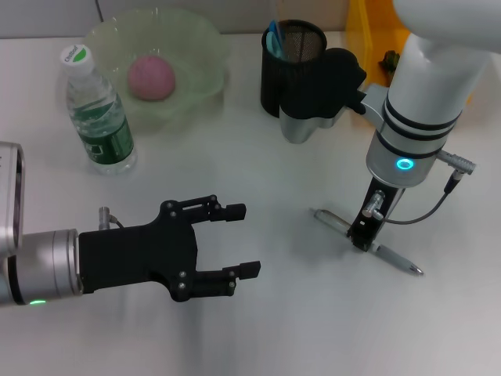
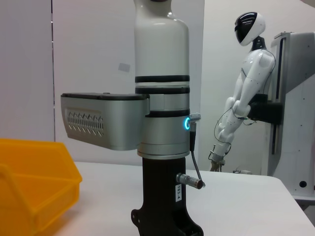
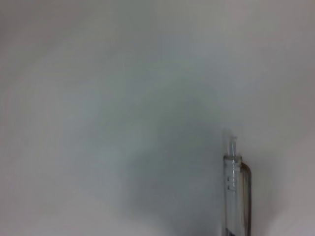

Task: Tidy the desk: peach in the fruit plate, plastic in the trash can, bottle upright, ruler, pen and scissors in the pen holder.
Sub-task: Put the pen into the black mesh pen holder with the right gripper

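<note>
One item, the pen (image 1: 368, 241), lies toward the surface's (image 1: 313, 329) right edge under the right pincer (image 1: 362, 239), which looks pressed onto it, though that's unclear; left pincer (image 1: 239, 240) hovers spread. Right wrist view shows the pen's end (image 3: 235, 191). Next: lift, carry to the pen holder (image 1: 291, 59).

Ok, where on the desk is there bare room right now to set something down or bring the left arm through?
Free: the near desk in front of the left gripper, the middle strip between it and the pen holder, and the near-right corner past the pen. Crowded: the far side, with the bottle beside the fruit plate, and around the right gripper down at the pen.
</note>
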Controlling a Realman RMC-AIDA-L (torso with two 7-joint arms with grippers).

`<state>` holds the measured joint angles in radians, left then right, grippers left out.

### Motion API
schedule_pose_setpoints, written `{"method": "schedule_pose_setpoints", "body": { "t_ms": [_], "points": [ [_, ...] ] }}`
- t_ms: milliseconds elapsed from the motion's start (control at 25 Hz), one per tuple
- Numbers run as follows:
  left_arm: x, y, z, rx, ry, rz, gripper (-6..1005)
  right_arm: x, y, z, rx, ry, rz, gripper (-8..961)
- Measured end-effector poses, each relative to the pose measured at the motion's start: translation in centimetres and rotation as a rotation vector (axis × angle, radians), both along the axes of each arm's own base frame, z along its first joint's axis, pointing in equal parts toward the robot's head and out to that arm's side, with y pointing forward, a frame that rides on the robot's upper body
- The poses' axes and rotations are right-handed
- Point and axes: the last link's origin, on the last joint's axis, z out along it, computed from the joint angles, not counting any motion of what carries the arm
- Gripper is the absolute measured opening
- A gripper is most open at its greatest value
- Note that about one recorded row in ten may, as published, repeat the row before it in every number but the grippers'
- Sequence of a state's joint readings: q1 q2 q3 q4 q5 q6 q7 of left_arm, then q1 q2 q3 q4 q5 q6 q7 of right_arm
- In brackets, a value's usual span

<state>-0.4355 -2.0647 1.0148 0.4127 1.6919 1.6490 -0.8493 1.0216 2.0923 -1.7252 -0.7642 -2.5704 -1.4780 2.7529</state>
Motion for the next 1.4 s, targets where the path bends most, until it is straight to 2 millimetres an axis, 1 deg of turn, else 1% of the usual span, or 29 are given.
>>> {"method": "schedule_pose_setpoints", "body": {
  "t_ms": [80, 360, 760, 1400],
  "points": [
    [0.0, 0.0, 0.0, 0.0, 0.0, 0.0, 753, 0.1, 0.0, 0.0, -0.003, 0.001, 0.003, 120],
    [0.0, 0.1, 0.0, 0.003, -0.001, -0.002, 753, 0.0, 0.0, 0.0, -0.007, 0.004, 0.009, 120],
    [0.0, 0.2, 0.2, 0.013, -0.006, 0.002, 753, -0.6, 0.0, 0.3, -0.016, 0.046, 0.037, 120],
    [-0.1, 0.5, 0.4, 0.028, -0.011, 0.021, 753, -1.2, 1.1, 2.8, 0.013, 0.234, 0.042, 119]
  ]
}}
